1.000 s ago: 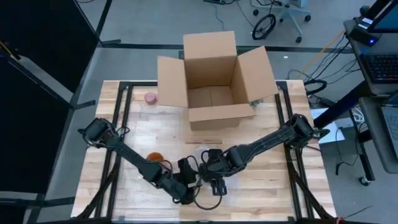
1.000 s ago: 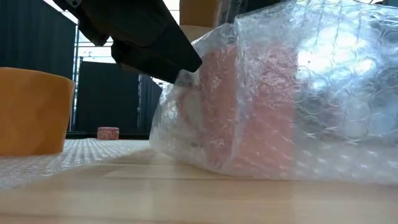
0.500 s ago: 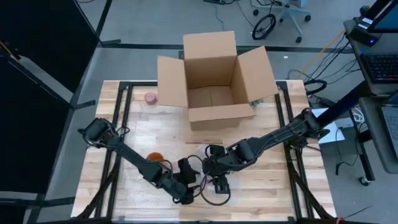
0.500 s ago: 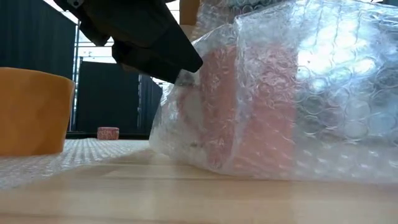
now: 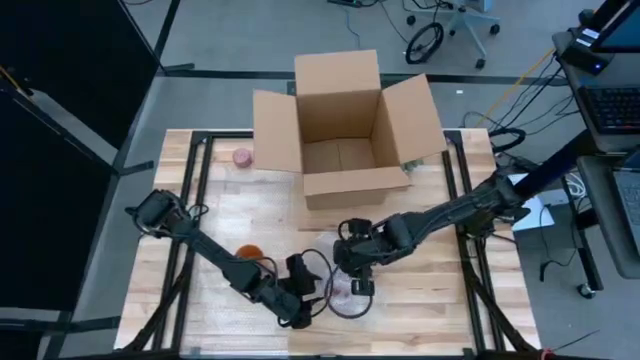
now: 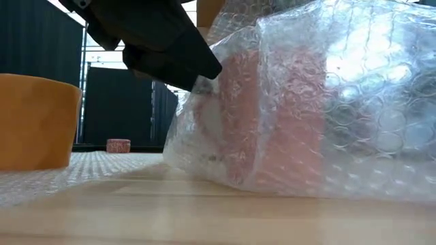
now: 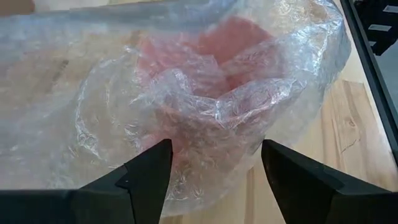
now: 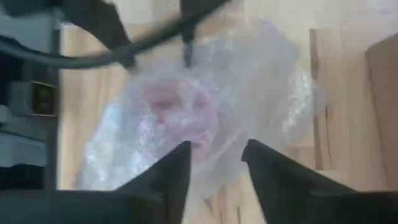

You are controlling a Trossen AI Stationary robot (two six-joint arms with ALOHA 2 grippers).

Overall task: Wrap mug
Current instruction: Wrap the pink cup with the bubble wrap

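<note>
Upright, bubble-wrapped mug

- The right gripper has drawn back toward the far right, off the wrapped mug, whose pink top now shows in the high view.
- The bubble wrap has shifted a little at its far upper edge in the low view.

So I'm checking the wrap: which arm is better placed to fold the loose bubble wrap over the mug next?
Probably the right. The left gripper sits open against the bubble wrap around the pink mug, steadying it, while the right gripper hovers open just above, free to fold.
</note>
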